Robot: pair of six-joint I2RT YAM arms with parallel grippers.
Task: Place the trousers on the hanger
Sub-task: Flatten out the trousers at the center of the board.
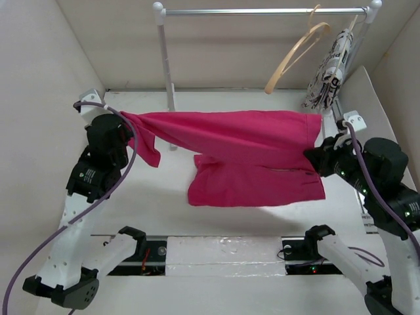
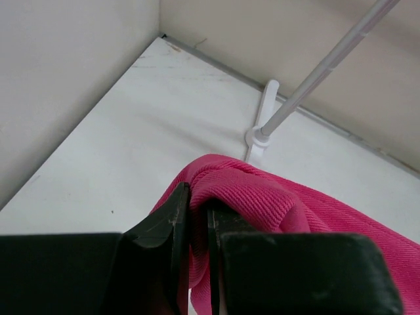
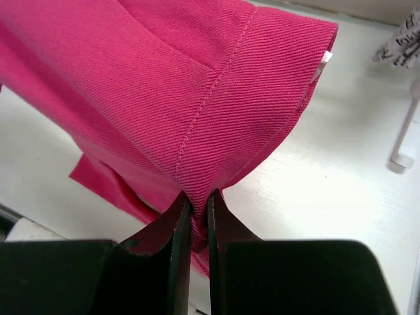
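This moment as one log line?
left end effector: shut on trousers | right end effector: shut on trousers | trousers: stretched between both | hanger: on rail, bare

Nothing here can be read. The black-and-white garment (image 1: 330, 69) hanging at the right end of the rail (image 1: 262, 11) carries print that may be lettering, too small to make out. The small white tag (image 3: 326, 58) on the trousers (image 3: 164, 98) is blurred.
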